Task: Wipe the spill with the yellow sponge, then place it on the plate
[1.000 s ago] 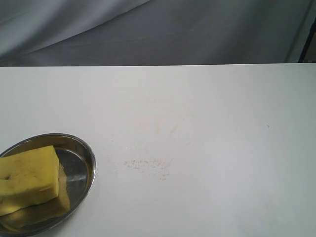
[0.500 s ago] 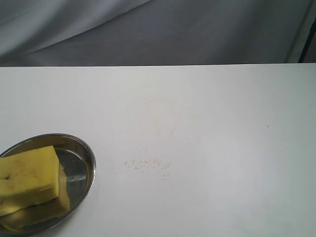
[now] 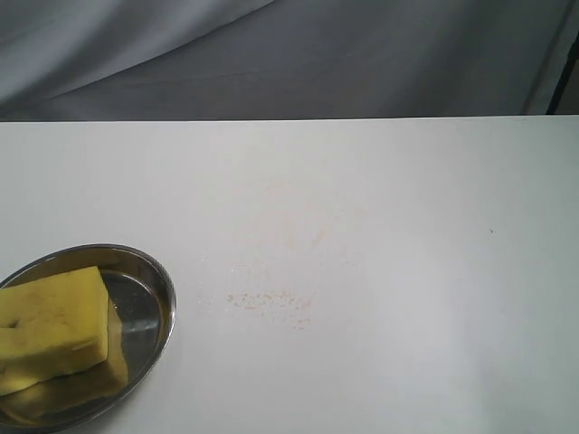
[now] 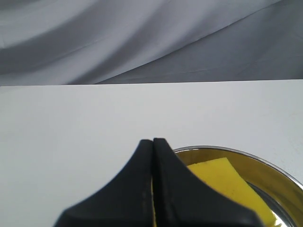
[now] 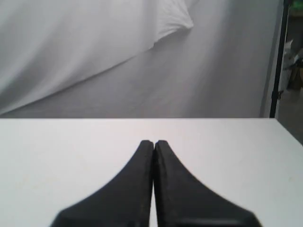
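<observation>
The yellow sponge [image 3: 52, 325] lies in the steel plate [image 3: 156, 271] at the table's front left; the left wrist view also shows the sponge [image 4: 227, 182] in the plate [image 4: 265, 163]. No round orange blot shows; only faint tan smears [image 3: 294, 231] and pale specks [image 3: 270, 303] mark the middle of the table. Neither gripper appears in the exterior view. My left gripper [image 4: 153, 140] is shut and empty, held above the table on the near side of the plate. My right gripper [image 5: 154, 142] is shut and empty over bare white table.
The white table [image 3: 434, 271] ends at a straight far edge against a grey cloth backdrop [image 3: 289, 54]. A dark post [image 5: 276, 56] stands past the table's right end.
</observation>
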### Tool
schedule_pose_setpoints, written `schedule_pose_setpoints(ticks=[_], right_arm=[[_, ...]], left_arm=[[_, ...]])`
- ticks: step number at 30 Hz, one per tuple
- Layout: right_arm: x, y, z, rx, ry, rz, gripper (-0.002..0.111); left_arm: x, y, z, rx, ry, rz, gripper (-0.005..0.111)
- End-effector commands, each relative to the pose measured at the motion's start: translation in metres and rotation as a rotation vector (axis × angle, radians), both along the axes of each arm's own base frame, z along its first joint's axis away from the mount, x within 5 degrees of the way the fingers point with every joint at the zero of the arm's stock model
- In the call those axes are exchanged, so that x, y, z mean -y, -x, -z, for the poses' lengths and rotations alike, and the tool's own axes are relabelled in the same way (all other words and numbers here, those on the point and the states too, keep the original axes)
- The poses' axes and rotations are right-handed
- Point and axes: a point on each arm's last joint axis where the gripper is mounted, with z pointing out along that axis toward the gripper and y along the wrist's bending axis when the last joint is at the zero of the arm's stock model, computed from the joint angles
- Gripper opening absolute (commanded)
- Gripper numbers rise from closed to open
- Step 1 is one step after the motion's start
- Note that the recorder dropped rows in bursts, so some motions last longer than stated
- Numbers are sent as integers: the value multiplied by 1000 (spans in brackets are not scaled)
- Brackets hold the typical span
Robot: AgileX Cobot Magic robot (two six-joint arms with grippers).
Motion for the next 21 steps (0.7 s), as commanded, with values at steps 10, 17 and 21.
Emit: schedule_pose_setpoints(ticks=[10,17,21], right_arm=[[0,0,5,-38,16,-2,0],[-2,3,19,-196,23,-23,0],[-2,3,19,-196,25,-23,0]], left_arm=[[0,0,1,3,0,4,0],[0,0,1,3,0,4,0],[0,0,1,3,0,4,0]])
